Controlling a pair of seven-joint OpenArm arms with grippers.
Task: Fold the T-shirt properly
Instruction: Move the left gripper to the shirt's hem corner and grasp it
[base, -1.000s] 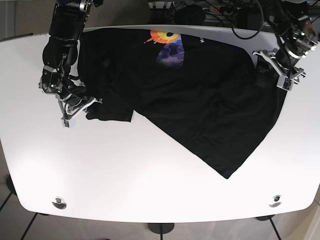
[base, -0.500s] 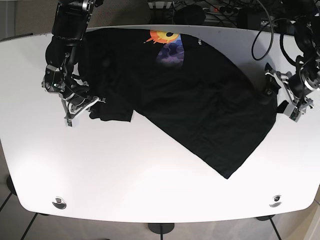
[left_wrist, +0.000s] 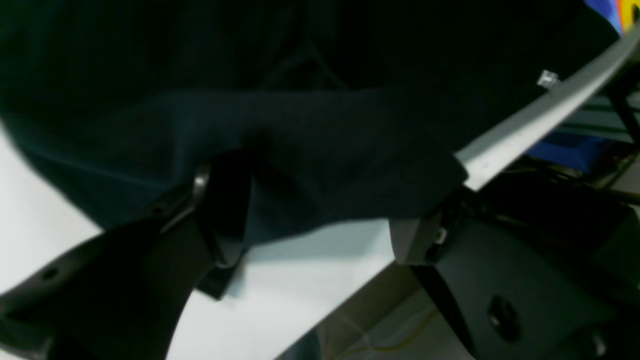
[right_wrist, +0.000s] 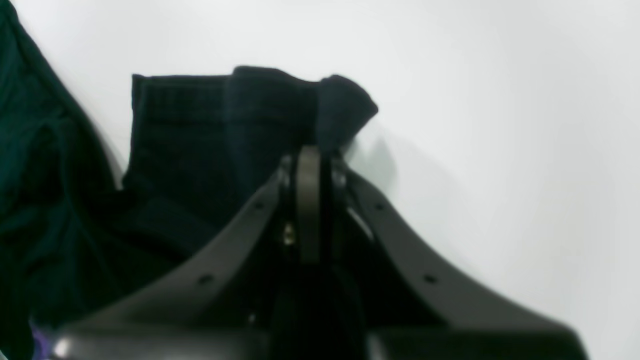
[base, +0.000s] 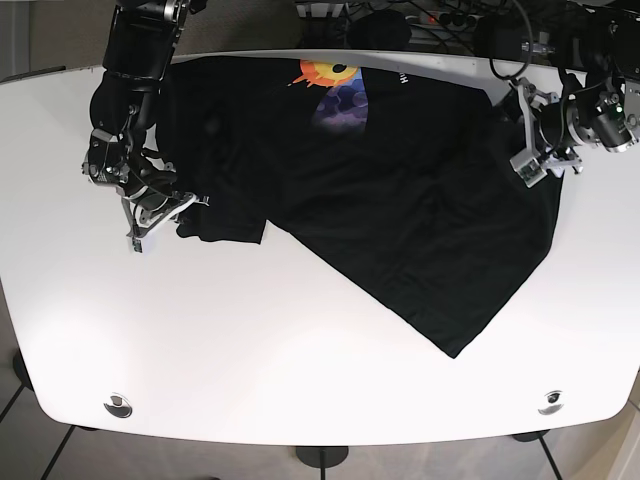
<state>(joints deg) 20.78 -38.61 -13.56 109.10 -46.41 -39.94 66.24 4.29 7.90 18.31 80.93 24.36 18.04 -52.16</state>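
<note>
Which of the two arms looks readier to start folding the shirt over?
The right gripper, probably: it is shut on the T-shirt sleeve. The left gripper sits open at the shirt's other edge, gripping nothing.

One shirt (base: 400, 200), one table (base: 250, 340), two grippers: left (base: 535, 135), right (base: 160, 212); two table bolts (base: 119, 406).
</note>
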